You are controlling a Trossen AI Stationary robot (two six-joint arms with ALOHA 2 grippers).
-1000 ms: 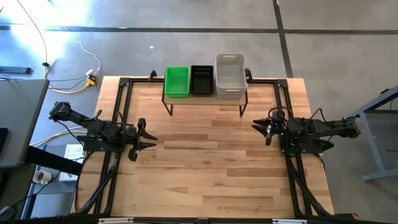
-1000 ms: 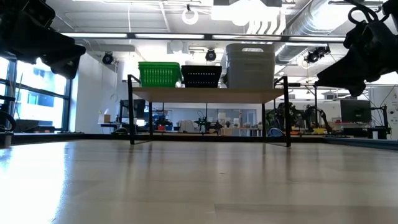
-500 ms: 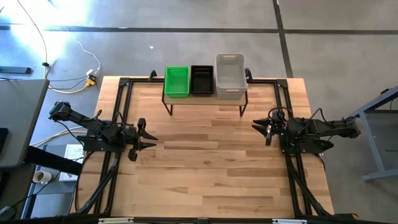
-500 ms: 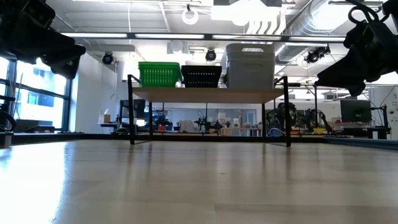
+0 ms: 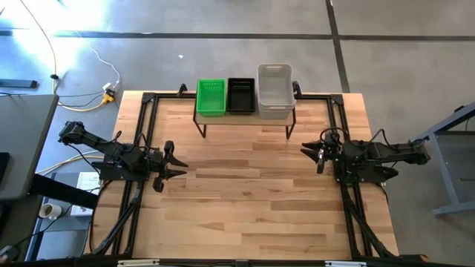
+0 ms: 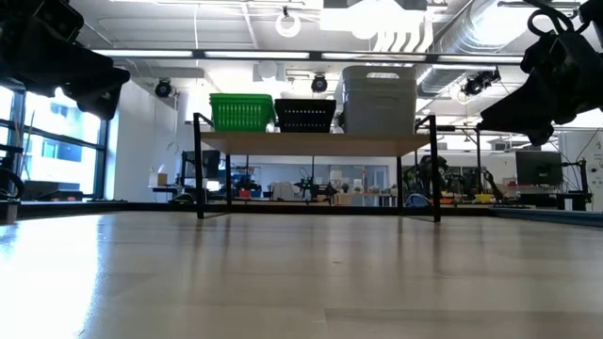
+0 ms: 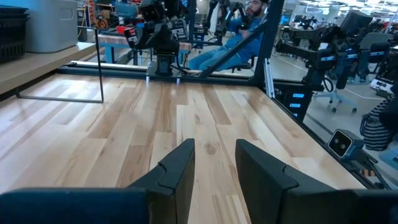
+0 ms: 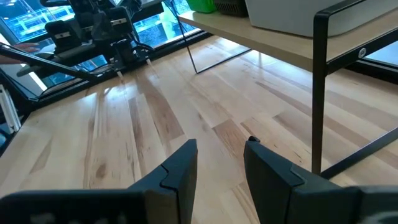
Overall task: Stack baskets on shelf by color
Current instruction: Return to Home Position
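High view, shelf (image 6: 311, 143) baskets (image 5: 240, 95) apart from left gripper (image 5: 180, 166), right gripper (image 5: 311, 157)

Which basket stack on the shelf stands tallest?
The pale grey plastic basket stack, at one end of the light-wood shelf; its top rises above the black stack and the bright green stack.

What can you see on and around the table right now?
green baskets: one stack, bright green, shelf's left end
black baskets: one stack, black, shelf's middle
grey baskets: one stack, pale grey, shelf's right end, tallest
shelf: one, light wood, black legs, table's far edge
table: one, light wood
person: one, blue top, seated beyond the table
left gripper: one, dark, open, empty, over the table's left side
right gripper: one, dark, open, empty, over the table's right side
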